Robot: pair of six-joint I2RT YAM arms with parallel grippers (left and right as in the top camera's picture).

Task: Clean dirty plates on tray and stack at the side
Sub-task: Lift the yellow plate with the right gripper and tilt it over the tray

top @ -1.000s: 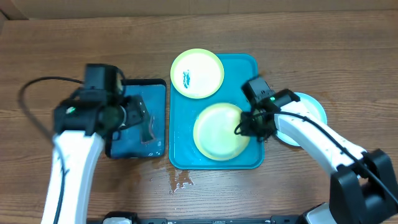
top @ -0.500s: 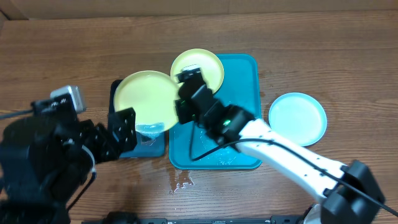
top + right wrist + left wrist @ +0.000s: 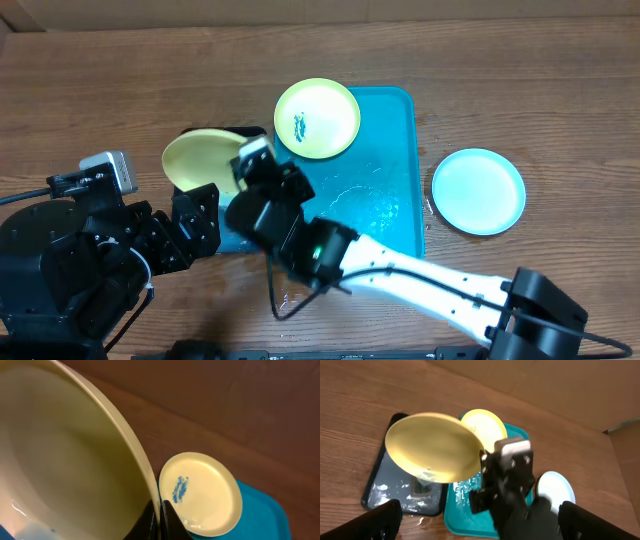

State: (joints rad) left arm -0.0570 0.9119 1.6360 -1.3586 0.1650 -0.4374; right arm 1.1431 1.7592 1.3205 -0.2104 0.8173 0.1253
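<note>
Wooden tabletop (image 3: 520, 80) is spread under the whole scene and is wet in spots beside the trays. Closest in, the right gripper (image 3: 160, 516) is seen pinched nearly shut, with the lime rim of the held plate (image 3: 65, 460) clamped between its two fingertips. This plate is raised and tilted, extended to the left of those fingers, and a wet sheen is noted on its face. Directly beneath it the dark tray (image 3: 385, 490) is found, streaked with white foam or water. A small object in that tray is mostly hidden by the plate and cannot be identified. The left gripper (image 3: 195, 222) is held near the dark tray with its fingers spread wide, and nothing is gripped by it. Just past the right fingertips, the smeared plate (image 3: 200, 495) is laid flat over the far corner of the teal tray (image 3: 385, 210), and a teal smudge is shown near its centre. Farthest from both sets of fingers, beyond the teal tray, the pale plate (image 3: 478, 190) is set alone on the wood.

The cleaning of the held plate over the dark tray is judged to be the step in hand. For the next move, the rim pinch would need to be kept firm while the face is wiped or rinsed. The plate would then have to be carried across and lowered squarely onto the pale plate.
</note>
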